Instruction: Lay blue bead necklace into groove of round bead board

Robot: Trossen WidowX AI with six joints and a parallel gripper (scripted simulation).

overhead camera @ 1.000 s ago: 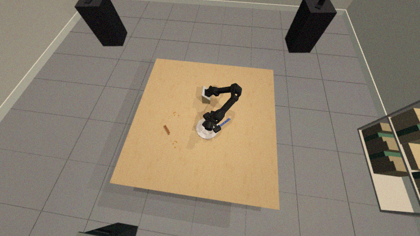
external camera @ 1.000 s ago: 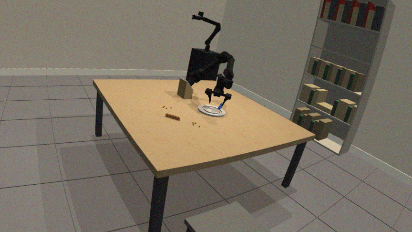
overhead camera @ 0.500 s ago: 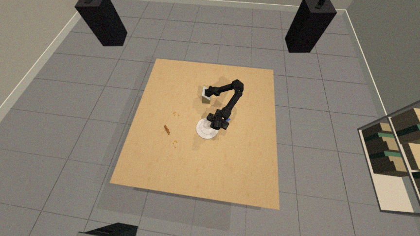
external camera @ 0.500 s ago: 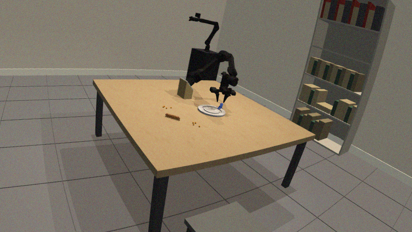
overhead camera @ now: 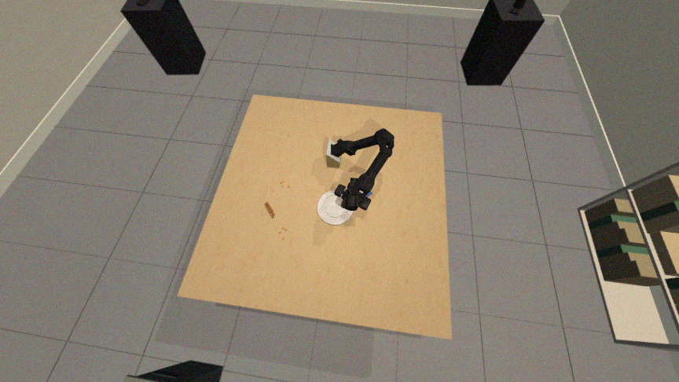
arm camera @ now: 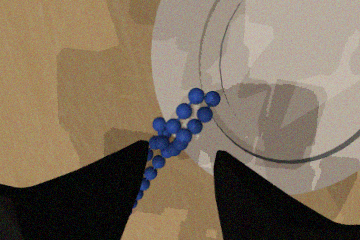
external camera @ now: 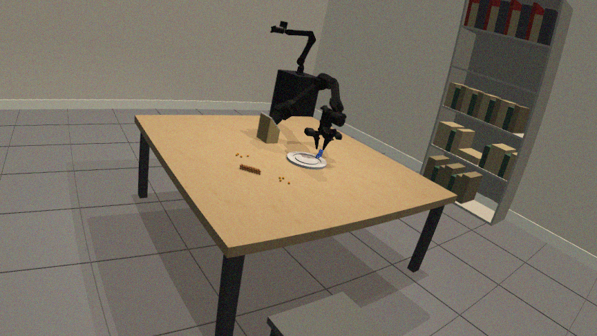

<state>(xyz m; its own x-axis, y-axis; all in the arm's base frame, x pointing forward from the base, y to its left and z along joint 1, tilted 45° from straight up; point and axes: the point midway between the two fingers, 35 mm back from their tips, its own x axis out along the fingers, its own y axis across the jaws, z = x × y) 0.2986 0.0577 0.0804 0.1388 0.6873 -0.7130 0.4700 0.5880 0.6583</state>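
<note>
The claw [arm camera: 180, 172] hangs over the near edge of the board [arm camera: 287, 5], its fingers drawn partway in with a gap between them, pinching nothing. The necklace [arm camera: 179, 125] lies bunched just ahead of the left finger (touching its inner tip), its far beads on the board's rim beside the groove [arm camera: 220, 32].

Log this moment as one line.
hand partly closed, grip unclear | blue bead necklace bunched across bead board rim | groove not filled
</note>
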